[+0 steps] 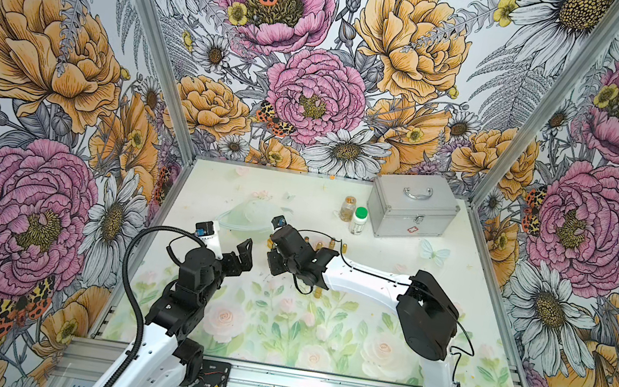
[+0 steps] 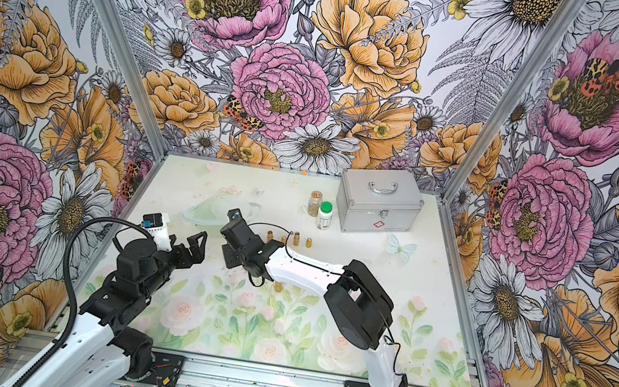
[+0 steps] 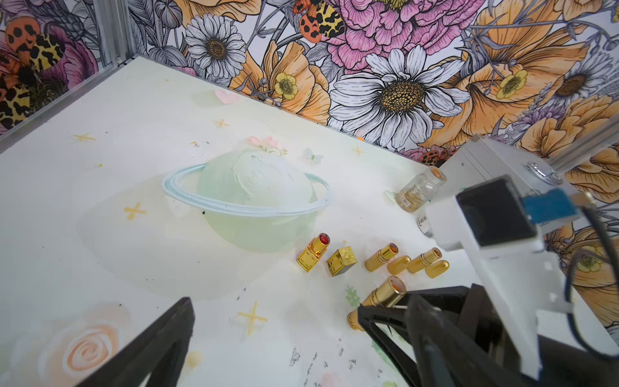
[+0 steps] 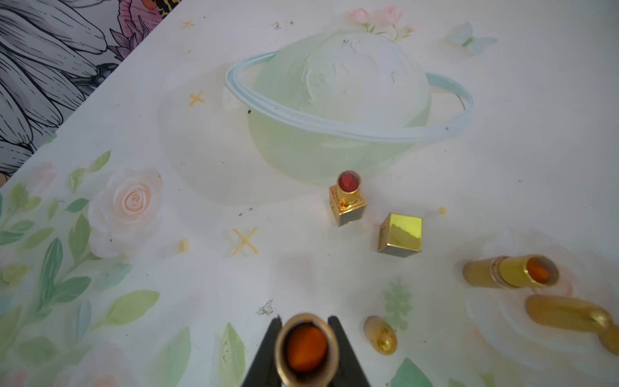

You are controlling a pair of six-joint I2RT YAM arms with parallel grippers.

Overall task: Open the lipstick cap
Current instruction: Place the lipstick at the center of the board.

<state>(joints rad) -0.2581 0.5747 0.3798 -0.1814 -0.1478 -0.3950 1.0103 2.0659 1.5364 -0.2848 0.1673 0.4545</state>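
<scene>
My right claw (image 4: pixel 304 326) is clenched on a round gold lipstick tube (image 4: pixel 306 348). Its cap is off and the orange stick shows in its mouth. A rounded gold cap (image 4: pixel 380 335) lies on the mat (image 1: pixel 277 332) just beside it. My left claw (image 1: pixel 245 254) hangs spread wide with nothing in it, facing the right one across a small gap. Past them stand a square lipstick (image 4: pixel 348 197) and a square gold cap (image 4: pixel 400 236) (near each other, not touching). The metal case (image 1: pixel 412 211) and a green-capped bottle (image 1: pixel 358 221) sit close together near the far edge. A broad stretch of mat runs from my claws back to the near rail (image 1: pixel 311 384).
</scene>
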